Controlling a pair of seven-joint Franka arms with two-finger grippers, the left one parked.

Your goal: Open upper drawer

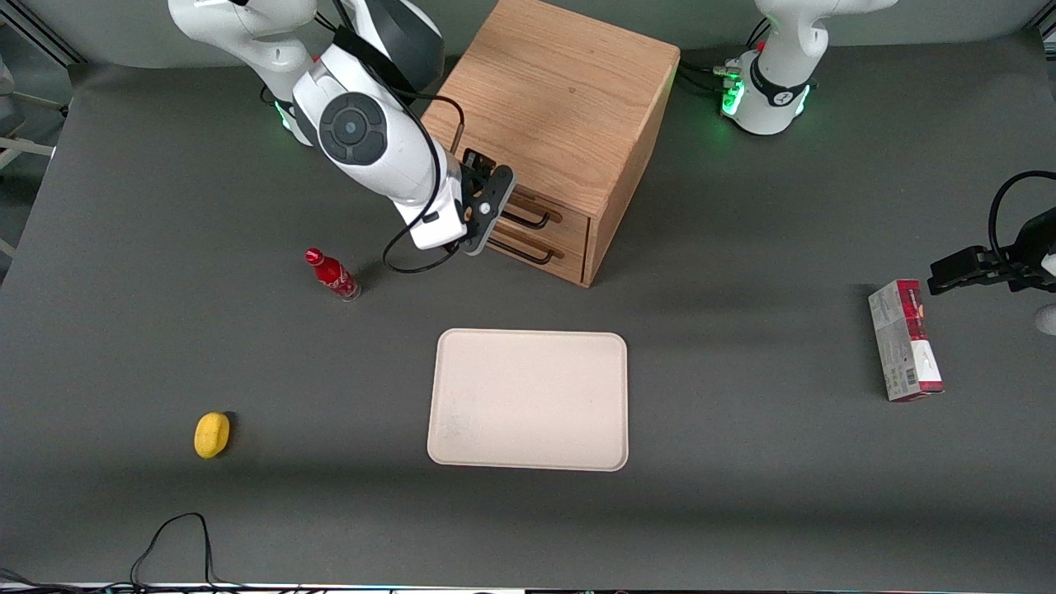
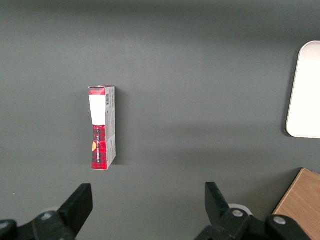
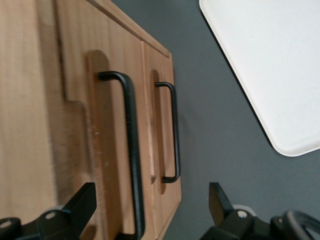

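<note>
We are finding no words we can read: the red-and-white box (image 2: 102,127) is showing a barcode and fine print too small for us, and the red bottle's (image 1: 332,275) label is illegible.

White arm (image 1: 371,140), black gripper (image 1: 488,206)

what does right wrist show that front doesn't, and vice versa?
Only right wrist: the gripper open, one finger over the cabinet front beside the upper drawer handle, the other finger off over the table; nothing gripped.

Only front: red bottle, yellow object, red box toward the parked arm's end.

Both: the cabinet top, both drawer fronts shut, lower drawer, tray.
</note>
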